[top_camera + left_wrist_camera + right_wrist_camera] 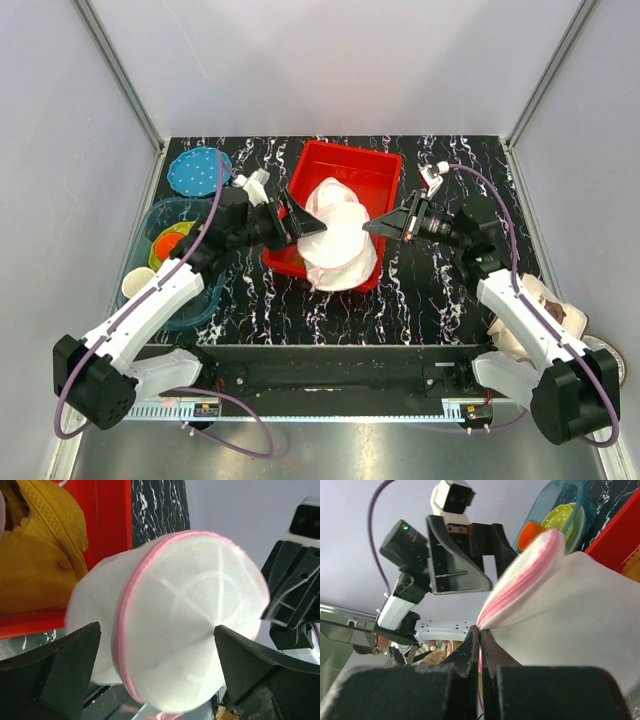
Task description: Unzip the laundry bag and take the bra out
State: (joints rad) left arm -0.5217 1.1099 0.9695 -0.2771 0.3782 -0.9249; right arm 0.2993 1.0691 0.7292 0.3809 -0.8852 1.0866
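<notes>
The laundry bag [335, 235], a round white mesh pouch with pink zipper edging, hangs lifted over the red bin [345, 150]. My right gripper [372, 228] comes in from the right. In the right wrist view my right gripper [480, 632] is shut on the pink zipper edge of the laundry bag [570, 605]. My left gripper [295, 222] is at the bag's left side. In the left wrist view my left gripper [156, 630] stands wide open, with the laundry bag [190, 615] bulging between its fingers. The bra is hidden.
A mustard-yellow cloth [35, 555] lies in the red bin. At the left are a blue dotted plate [198, 172], a teal tub [150, 225] holding orange and green items, and a cream cup [137, 283]. Brown and white items [545, 300] sit at the right edge.
</notes>
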